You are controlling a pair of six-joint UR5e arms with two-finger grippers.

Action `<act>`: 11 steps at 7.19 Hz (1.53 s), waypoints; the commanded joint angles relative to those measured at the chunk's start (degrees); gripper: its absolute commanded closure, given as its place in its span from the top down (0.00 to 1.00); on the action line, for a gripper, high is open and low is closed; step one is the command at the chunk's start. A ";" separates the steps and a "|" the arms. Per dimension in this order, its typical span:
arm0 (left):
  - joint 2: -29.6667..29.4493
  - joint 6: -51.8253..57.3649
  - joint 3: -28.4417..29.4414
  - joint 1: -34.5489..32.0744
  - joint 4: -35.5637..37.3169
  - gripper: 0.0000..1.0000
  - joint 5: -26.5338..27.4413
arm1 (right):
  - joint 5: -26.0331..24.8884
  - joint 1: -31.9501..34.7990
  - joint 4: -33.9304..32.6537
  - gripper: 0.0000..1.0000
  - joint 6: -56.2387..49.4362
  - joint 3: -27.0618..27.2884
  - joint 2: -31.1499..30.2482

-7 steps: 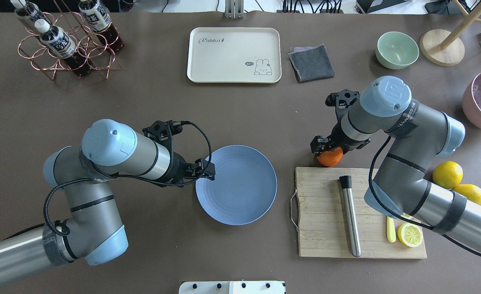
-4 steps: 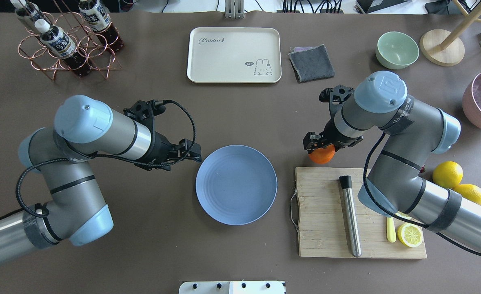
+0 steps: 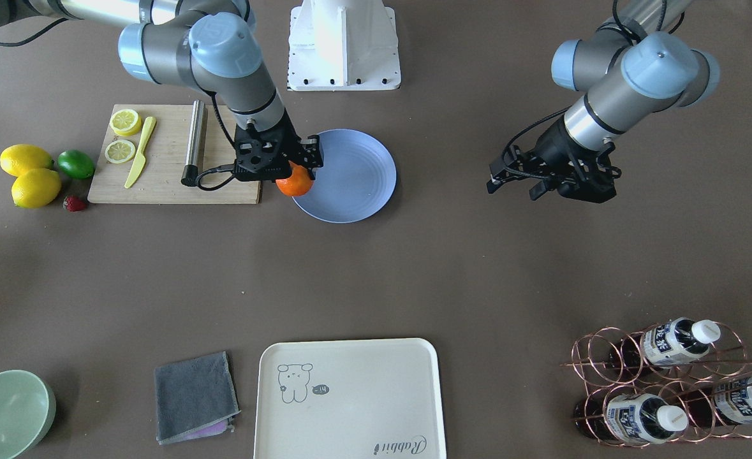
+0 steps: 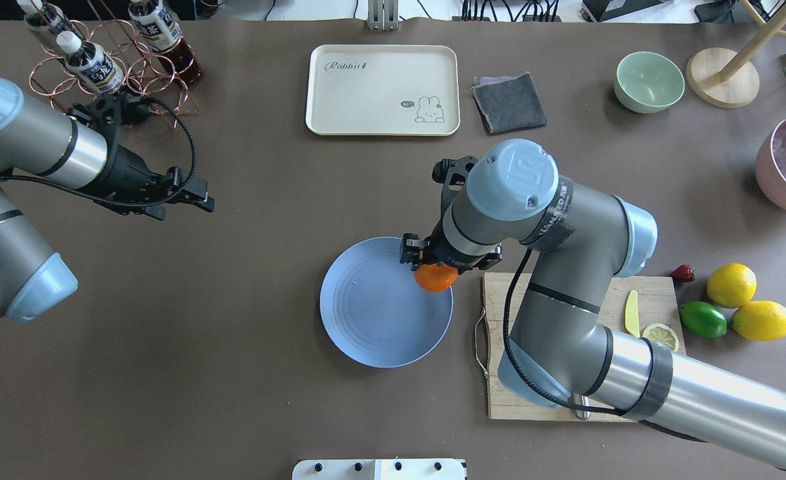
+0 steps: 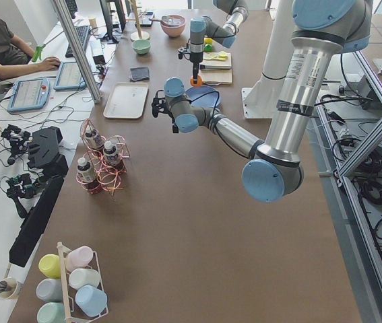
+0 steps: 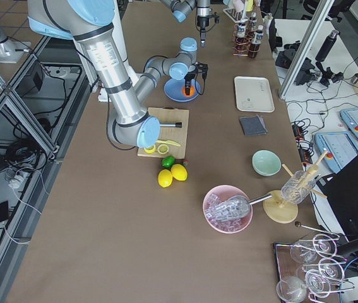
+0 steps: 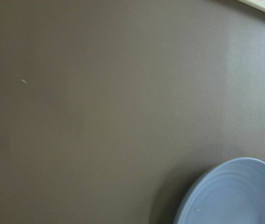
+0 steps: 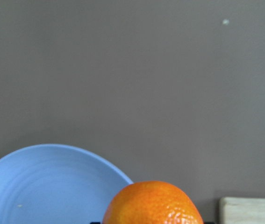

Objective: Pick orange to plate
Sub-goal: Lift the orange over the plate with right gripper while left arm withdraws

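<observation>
The bright orange (image 4: 436, 278) is held above the periwinkle plate (image 4: 373, 320), over the rim nearest the cutting board. My right gripper (image 4: 432, 265) is shut on it from above. The front view shows the orange (image 3: 294, 181) under the right gripper (image 3: 291, 169), at the plate's (image 3: 356, 185) edge. The right wrist view has the orange (image 8: 153, 204) at the bottom and the plate (image 8: 43, 186) to its left. My left gripper (image 4: 197, 193) hangs open and empty over bare table, well left of the plate; the front view shows this left gripper (image 3: 511, 187) too. The left wrist view catches part of the plate and a corner of the tray.
A wooden cutting board (image 4: 539, 313) with a yellow knife (image 4: 631, 313) and a lemon slice lies right of the plate. Lemons (image 4: 731, 285), a lime (image 4: 703, 320) and a strawberry sit beyond it. A cream tray (image 4: 383, 90), grey cloth (image 4: 508, 101), green bowl (image 4: 649, 81) and bottle rack (image 4: 109, 67) line the far side.
My right arm carried the orange left, from the board's far corner to over the plate's rim. My left arm drew back from the plate toward the bottle rack.
</observation>
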 commanded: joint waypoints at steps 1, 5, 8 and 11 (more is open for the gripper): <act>2.77 5.41 0.27 -2.95 -0.04 0.98 -1.03 | -5.66 -6.24 -1.13 0.00 3.05 -3.53 4.25; 3.03 5.33 -0.08 -3.13 -0.04 0.98 -0.94 | -5.76 -6.61 -0.52 0.00 2.62 -7.87 6.90; 3.12 4.63 -1.23 -3.13 -0.04 0.98 -0.68 | -5.59 -6.17 -0.61 0.54 2.62 -7.96 6.11; 3.12 5.15 0.26 -3.22 -0.04 0.98 -0.41 | -4.28 -4.86 -1.04 1.00 2.44 -6.64 5.93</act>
